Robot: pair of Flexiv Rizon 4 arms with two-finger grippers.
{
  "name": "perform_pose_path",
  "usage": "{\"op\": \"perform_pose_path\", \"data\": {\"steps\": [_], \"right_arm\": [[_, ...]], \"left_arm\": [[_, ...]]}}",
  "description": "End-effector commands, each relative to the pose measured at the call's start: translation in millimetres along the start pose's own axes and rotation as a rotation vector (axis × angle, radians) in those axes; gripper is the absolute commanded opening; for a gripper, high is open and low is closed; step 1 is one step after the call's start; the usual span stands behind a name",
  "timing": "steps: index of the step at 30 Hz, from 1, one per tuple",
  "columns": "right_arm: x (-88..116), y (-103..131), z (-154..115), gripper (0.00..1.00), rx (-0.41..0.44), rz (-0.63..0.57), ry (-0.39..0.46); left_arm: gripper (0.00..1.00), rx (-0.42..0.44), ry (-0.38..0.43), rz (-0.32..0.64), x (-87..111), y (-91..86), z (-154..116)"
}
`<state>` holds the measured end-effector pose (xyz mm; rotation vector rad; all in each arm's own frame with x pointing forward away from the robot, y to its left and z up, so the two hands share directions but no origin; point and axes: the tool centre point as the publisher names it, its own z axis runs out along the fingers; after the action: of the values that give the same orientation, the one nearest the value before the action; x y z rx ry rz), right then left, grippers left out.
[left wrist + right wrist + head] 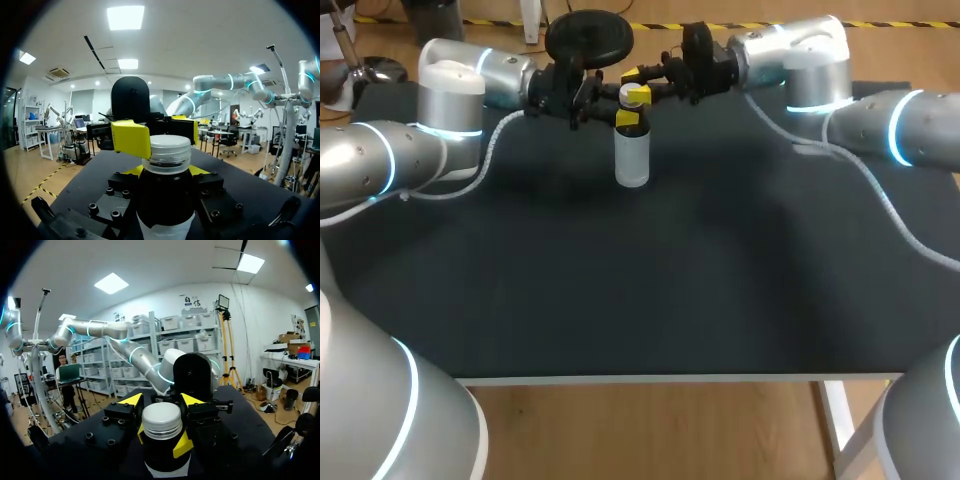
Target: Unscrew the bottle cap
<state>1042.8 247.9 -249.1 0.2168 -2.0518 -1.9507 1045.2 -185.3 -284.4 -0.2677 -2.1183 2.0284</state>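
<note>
A bottle [631, 155] with a white label, dark shoulder and pale screw cap [633, 92] stands upright at the back middle of the black table. My left gripper [628, 117] comes in from the left, shut on the bottle's dark neck just under the cap. My right gripper [635, 86] comes in from the right, its yellow tips on the cap's far and near sides, shut on it. In the left wrist view my left gripper [165, 171] flanks the bottle [165, 200], and my right gripper [159, 134] clasps the cap [167, 152]. In the right wrist view my right gripper [161, 401] brackets the cap [161, 420].
The black mat [650, 280] stretches wide in front of the bottle down to the table's front edge [670, 378]. A round black disc [588, 36] is mounted on my left arm's wrist. White cables [880, 205] trail over the mat from each arm.
</note>
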Motion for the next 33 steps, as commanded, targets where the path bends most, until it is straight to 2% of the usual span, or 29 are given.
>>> {"op": "perform_pose_path", "data": {"steps": [1,11,14,23,26,27,28,29,31,33], "right_arm": [[-3,-5,1,0.00,0.016,0.009,0.513],[4,-3,7,0.00,-0.003,-0.024,0.801],[5,-2,9,0.00,0.004,-0.022,0.859],[2,-3,10,0.00,0.033,-0.011,0.862],[0,-2,8,0.00,0.044,-0.020,0.825],[-1,-1,8,0.40,0.045,-0.022,0.803],[-1,-1,7,0.92,0.054,-0.029,0.778],[-3,0,5,1.00,0.050,-0.031,0.738],[-5,1,3,1.00,0.043,-0.035,0.693],[-7,4,-1,1.00,0.018,-0.051,0.610]], "left_arm": [[0.00,0.002,0.005,-0.001,-4.7,-0.5,0],[0.00,0.002,0.005,-0.001,-4.7,-0.5,0],[0.00,0.002,0.005,-0.001,-4.7,-0.5,0],[0.00,0.002,0.005,-0.001,-4.7,-0.5,0],[0.00,0.002,0.005,-0.001,-4.7,-0.5,0],[0.00,0.002,0.005,-0.001,-4.7,-0.5,0],[0.00,0.002,0.005,-0.001,-4.7,-0.5,0],[0.00,0.002,0.005,-0.001,-4.7,-0.5,0],[0.00,0.002,0.005,-0.001,-4.7,-0.5,0],[0.00,0.002,0.005,-0.001,-4.7,-0.5,0]]}}
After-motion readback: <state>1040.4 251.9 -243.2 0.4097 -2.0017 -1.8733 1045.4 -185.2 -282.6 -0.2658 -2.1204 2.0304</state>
